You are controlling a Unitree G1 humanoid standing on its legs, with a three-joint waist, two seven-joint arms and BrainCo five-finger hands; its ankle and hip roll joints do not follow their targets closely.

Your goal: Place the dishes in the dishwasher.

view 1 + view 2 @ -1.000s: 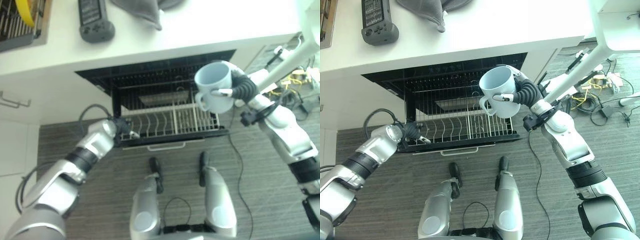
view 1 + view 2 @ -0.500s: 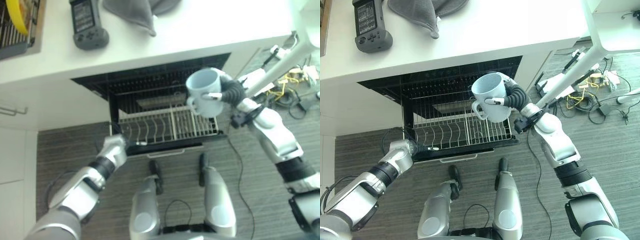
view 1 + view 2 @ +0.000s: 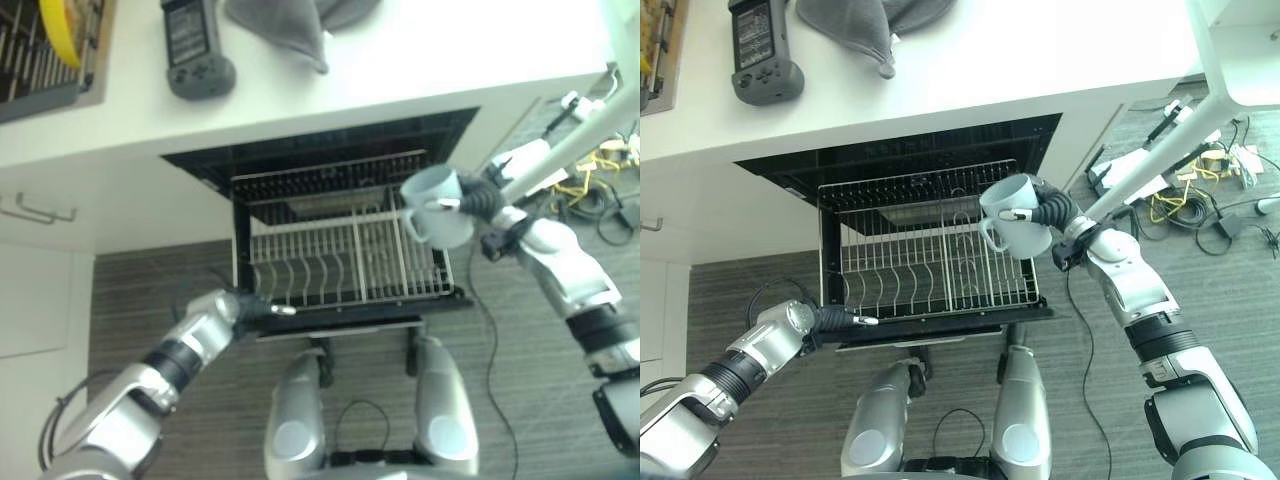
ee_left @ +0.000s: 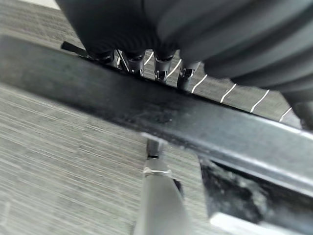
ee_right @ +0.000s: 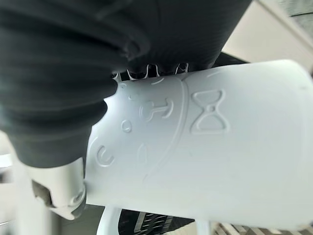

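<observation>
Pulled further out by the left hand (image 3: 836, 319), the rack (image 3: 930, 262) sits under the mug (image 3: 1012, 213) gripped by the right hand (image 3: 1042, 207), ready for loading.

White table (image 3: 1040, 60) along the top, grey cloth (image 3: 865, 25) and dark handheld controller (image 3: 765, 55) lying on it. White cabinet front (image 3: 60, 270) with metal handle (image 3: 35, 208) at left. Grey striped floor (image 3: 1200, 260) below. Tangle of cables (image 3: 1200, 185) at right.
</observation>
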